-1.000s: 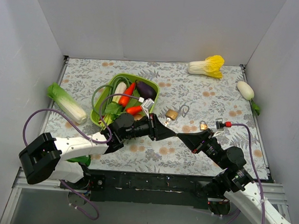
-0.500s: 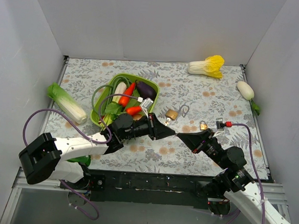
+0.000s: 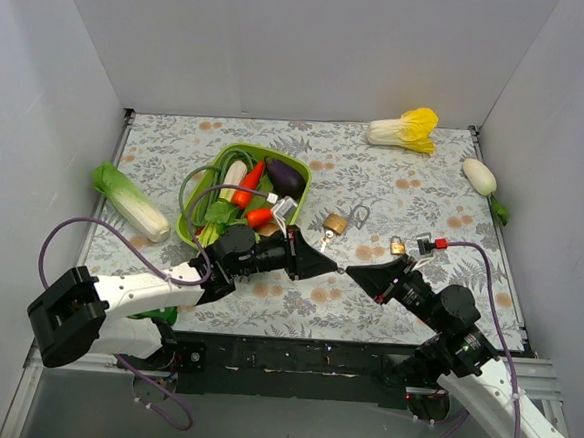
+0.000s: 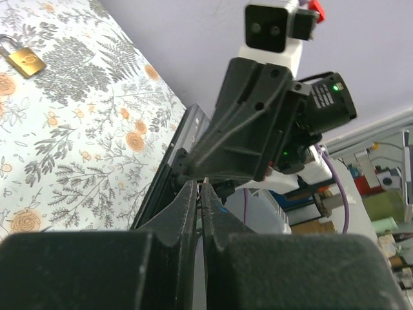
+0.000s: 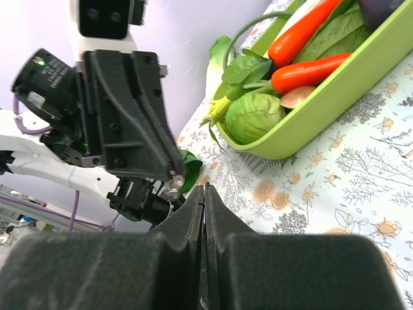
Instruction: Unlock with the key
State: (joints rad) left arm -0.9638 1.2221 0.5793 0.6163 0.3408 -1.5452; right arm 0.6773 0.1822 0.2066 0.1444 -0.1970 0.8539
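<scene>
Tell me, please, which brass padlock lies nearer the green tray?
The larger padlock, just right of the green tray; the smaller padlock lies farther right.

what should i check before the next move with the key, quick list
1. left gripper shut: ok.
2. right gripper shut: ok, it meets the left one tip to tip above the table.
3. key in a grip: cannot tell; only a thin sliver shows at the left gripper's tip.
4. brass padlock lying free, apart from both grippers: ok.
5. padlock's keyhole facing the arms: cannot tell.
</scene>
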